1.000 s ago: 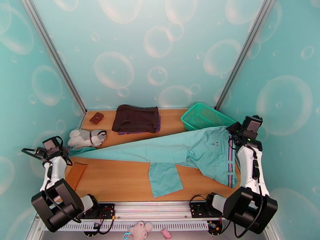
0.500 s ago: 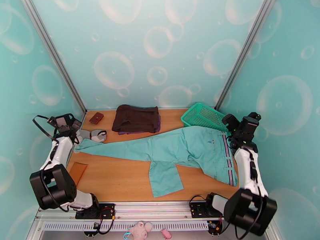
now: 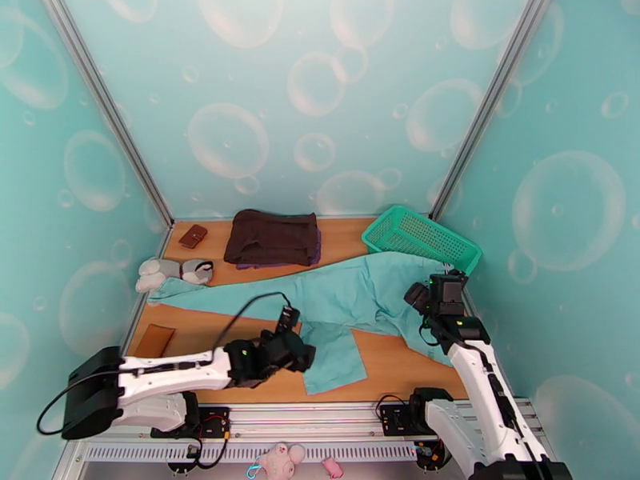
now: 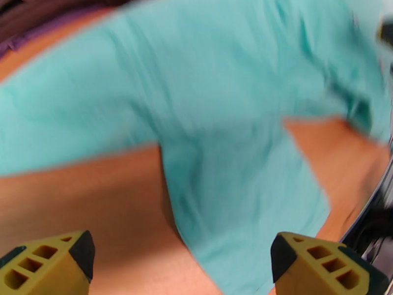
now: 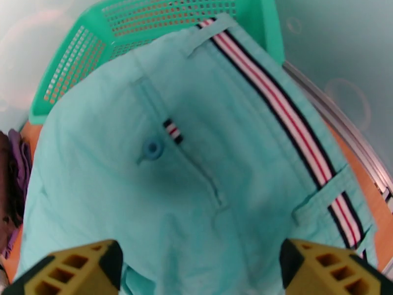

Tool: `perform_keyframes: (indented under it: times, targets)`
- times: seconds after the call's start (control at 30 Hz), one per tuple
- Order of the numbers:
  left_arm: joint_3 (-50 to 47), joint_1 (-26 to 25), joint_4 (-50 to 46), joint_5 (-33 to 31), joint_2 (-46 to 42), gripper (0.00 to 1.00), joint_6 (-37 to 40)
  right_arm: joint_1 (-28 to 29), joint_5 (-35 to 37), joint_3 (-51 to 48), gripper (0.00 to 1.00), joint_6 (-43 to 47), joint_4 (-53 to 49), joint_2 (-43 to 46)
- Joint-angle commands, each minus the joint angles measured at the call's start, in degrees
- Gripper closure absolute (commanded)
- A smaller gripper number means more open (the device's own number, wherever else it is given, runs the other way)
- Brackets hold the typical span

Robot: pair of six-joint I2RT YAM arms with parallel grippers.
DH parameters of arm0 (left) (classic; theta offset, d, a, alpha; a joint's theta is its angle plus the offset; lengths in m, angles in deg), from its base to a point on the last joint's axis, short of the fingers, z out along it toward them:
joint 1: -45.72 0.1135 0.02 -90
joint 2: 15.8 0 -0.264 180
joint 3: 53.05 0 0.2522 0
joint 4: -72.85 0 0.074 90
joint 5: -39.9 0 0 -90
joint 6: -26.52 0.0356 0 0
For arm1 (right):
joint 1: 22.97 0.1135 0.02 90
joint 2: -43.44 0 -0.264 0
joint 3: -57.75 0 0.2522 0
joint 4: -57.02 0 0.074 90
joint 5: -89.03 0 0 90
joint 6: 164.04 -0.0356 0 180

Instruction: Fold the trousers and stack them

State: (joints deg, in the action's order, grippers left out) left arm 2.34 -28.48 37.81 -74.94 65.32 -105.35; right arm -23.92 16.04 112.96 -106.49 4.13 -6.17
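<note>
Top external view: the trousers lie spread across the table. One leg runs out to the far left, the other bends toward the near edge, and the waist sits at the right by the green basket. In the right wrist view the striped waistband reaches the basket's rim and seems to touch it. The left claw stands wide open with nothing in it, above the near leg. The right claw is likewise spread and empty, over the seat beside the pocket button. The cloth looks thin, light and limp, so it probably drapes and sags wherever it is lifted and drags on the wood rather than sliding as one piece. Nothing about it seems fragile. A pinch at an edge should serve best — the waistband looks like the firmest part, doubled and stitched with belt loops, and a hem would do at the leg end. A hold in the middle of a panel would likely bunch the cloth, so two edge pinches lifted together seem the safer way to carry a fold over cleanly.
</note>
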Motion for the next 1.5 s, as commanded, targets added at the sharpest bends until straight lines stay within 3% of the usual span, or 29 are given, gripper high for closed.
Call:
perform_keyframes:
  times: [0.0,0.17,0.27,0.33,0.37,0.53,0.6,0.67,0.73,0.83,0.87,0.93,1.07,1.3,1.47]
  targets:
    - [2.6,-4.12,-1.3,-0.19,9.29,0.01,-4.42,0.87,11.33,2.34,0.12,-3.46,-5.03,-0.92]
    - [13.36,-8.79,-11.31,-4.58,23.53,0.01,-10.15,1.04,13.1,2.58,0.11,-2.97,-5.31,-7.48]
    - [14.35,-8.94,-9.59,-2.26,27.07,0.02,-9.5,1.25,10.55,2.82,0.11,-1.82,-4.49,-13.1]
    - [13.59,-8.95,-7.37,-0.49,26.99,0.11,-9.02,1.55,10.57,2.75,0.14,-1.49,-4.07,-15.69]
    - [12.71,-8.93,-6.37,0.43,26.29,0.2,-8.96,1.63,10.56,3.06,0.16,-1.48,-4.3,-16.56]
    - [4.55,-8.74,-4.68,1.43,17.9,0.77,-11.55,1.37,5.89,2.17,0.42,0.96,-1.33,-15.04]
    - [1.56,-8.37,-8.4,-1.06,12.39,0.98,-13.75,1.14,5.91,2.36,0.66,1.0,-1.37,-14.77]
    - [0.09,-7.76,-16.39,-5.42,5.94,1.0,-17.02,0.76,5.74,2.67,0.87,0.93,-1.17,-13.9]
    - [0.44,-5.98,-26.24,-10.31,-2.09,1.0,-20.3,0.5,5.68,2.34,1.0,1.22,0.12,-12.19]
    - [3.27,-2.46,-40.92,-17.12,-15.28,1.0,-27.06,-0.16,6.31,2.44,1.0,2.2,1.15,-10.0]
    - [4.78,-1.73,-41.46,-18.19,-19.7,1.0,-25.14,-0.33,6.57,2.7,1.0,2.9,1.48,-9.23]
    - [8.75,2.21,-45.69,-18.17,-25.6,1.0,-24.09,-1.12,7.41,3.38,1.0,4.01,1.84,-7.68]
    - [21.28,7.02,-60.45,-26.54,-30.53,1.0,-28.51,-4.65,6.94,6.87,1.0,6.31,2.63,-6.98]
    - [30.96,30.99,-56.59,-35.28,-33.08,1.0,-9.45,-8.11,6.36,14.23,1.0,8.21,3.09,-8.96]
    - [28.6,49.99,-48.29,-34.68,-33.92,1.0,6.57,-9.37,4.99,18.42,1.0,10.07,3.47,-12.81]
